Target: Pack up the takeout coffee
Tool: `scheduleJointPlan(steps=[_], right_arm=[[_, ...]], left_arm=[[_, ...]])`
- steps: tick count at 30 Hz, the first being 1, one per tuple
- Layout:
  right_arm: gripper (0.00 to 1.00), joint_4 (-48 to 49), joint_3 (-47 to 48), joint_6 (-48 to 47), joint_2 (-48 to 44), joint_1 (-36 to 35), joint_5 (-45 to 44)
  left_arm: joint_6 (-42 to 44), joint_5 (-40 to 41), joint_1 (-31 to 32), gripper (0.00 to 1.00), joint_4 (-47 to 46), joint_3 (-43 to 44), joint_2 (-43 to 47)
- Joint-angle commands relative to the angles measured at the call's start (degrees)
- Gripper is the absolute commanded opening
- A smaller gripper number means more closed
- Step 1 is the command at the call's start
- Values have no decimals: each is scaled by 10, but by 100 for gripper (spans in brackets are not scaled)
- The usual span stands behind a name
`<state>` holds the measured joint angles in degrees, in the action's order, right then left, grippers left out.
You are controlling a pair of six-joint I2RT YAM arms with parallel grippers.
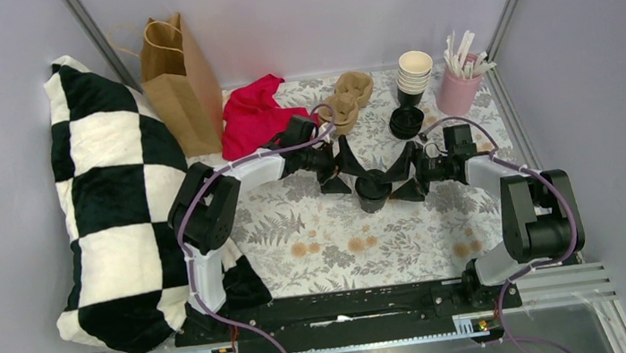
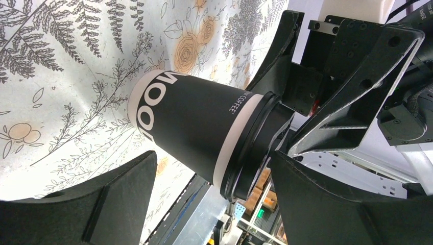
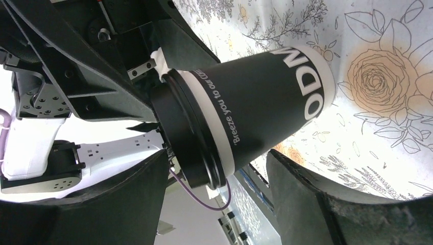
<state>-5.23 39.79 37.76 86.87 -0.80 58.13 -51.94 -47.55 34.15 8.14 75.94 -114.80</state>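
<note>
The takeout coffee cup [image 1: 373, 191], dark with a cream rim band and a black lid, stands upright on the floral tablecloth mid-table. My left gripper [image 1: 347, 172] is open just left of it and my right gripper [image 1: 404, 179] is open just right of it. In the left wrist view the cup [image 2: 194, 127] and its lid [image 2: 260, 148] lie at the open fingertips of the left gripper [image 2: 212, 161], with gaps on both sides. In the right wrist view the cup [image 3: 265, 97] and lid [image 3: 189, 132] sit the same way at the right gripper [image 3: 217, 158].
A brown paper bag [image 1: 180, 80] stands at the back left beside a red cloth [image 1: 252, 112]. A cardboard cup carrier [image 1: 350, 100], a stack of lidless cups [image 1: 414, 72], black lids [image 1: 406, 122] and a pink cup of sticks [image 1: 459, 86] stand behind. A checkered pillow [image 1: 113, 192] lies left.
</note>
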Motion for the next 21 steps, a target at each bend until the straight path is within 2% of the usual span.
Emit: scheduleJointPlan(steps=[1,7,13,17,21], right_arm=[[76,4,20,-7,5,4,20],[71,39,-22,2,13,5,16],[68,147,-101,46,53,4,15],[68,93,-77,17,23,5,8],[73,-27,-2,-36,-14,5,-15]], left_arm=[[-35,-19,-8,85,-76,-17,26],[-17,0,-10,76,-68,-59,26],[-6,19,-11,68,-86,-129,22],[-3,18,-10,71,-83,-118,41],[2,11,-9,78,-54,-79,60]])
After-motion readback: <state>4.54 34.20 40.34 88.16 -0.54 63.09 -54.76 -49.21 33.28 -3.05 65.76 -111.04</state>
